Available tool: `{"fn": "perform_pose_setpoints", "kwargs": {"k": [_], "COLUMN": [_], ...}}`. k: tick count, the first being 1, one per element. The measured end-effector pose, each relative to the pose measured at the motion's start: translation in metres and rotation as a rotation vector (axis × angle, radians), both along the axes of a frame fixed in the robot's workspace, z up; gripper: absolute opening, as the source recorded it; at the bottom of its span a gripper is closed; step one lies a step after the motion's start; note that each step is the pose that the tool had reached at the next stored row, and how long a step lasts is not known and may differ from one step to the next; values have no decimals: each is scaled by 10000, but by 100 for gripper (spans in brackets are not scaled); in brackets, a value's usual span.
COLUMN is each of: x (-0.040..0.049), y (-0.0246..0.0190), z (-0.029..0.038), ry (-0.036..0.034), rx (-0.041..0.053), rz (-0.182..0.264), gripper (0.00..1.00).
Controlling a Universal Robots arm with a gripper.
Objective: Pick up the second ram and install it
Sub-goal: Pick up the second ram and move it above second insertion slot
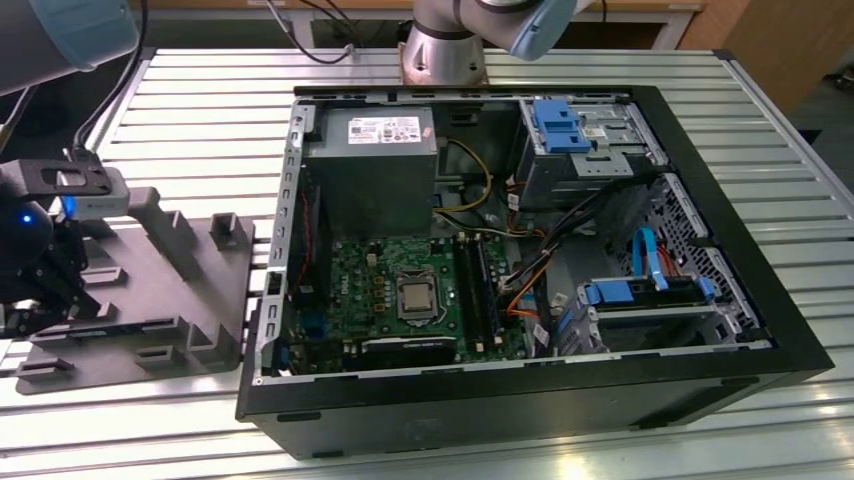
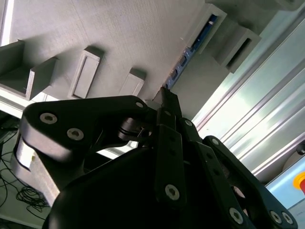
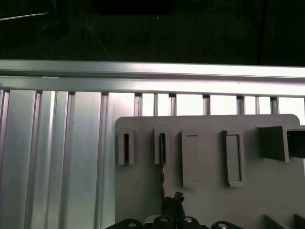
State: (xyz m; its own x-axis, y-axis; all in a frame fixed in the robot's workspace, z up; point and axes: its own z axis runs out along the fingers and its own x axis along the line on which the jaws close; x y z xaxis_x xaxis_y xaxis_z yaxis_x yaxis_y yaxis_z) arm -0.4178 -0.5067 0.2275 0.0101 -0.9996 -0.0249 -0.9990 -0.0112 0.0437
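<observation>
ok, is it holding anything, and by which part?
The blue ram stick, fingers apparently pinching its near end as it stands in the gray holder.

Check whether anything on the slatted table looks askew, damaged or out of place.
Nothing stands out. The thin blue ram stick stands on edge, straight in its slot of the grey holder block, with the black gripper at its end. The open black computer case lies flat on the slatted metal table.

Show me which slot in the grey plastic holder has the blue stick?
The narrow slot by the black gripper: the thin blue memory stick stands there. Wider pockets look empty.
</observation>
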Motion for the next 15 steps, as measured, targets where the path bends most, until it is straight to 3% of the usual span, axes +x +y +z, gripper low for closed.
{"fn": "perform_pose_setpoints", "kwargs": {"k": [15], "x": [-26], "y": [-6], "z": [-76], "ry": [0], "rx": [0], "rz": [303], "gripper": [11]}}
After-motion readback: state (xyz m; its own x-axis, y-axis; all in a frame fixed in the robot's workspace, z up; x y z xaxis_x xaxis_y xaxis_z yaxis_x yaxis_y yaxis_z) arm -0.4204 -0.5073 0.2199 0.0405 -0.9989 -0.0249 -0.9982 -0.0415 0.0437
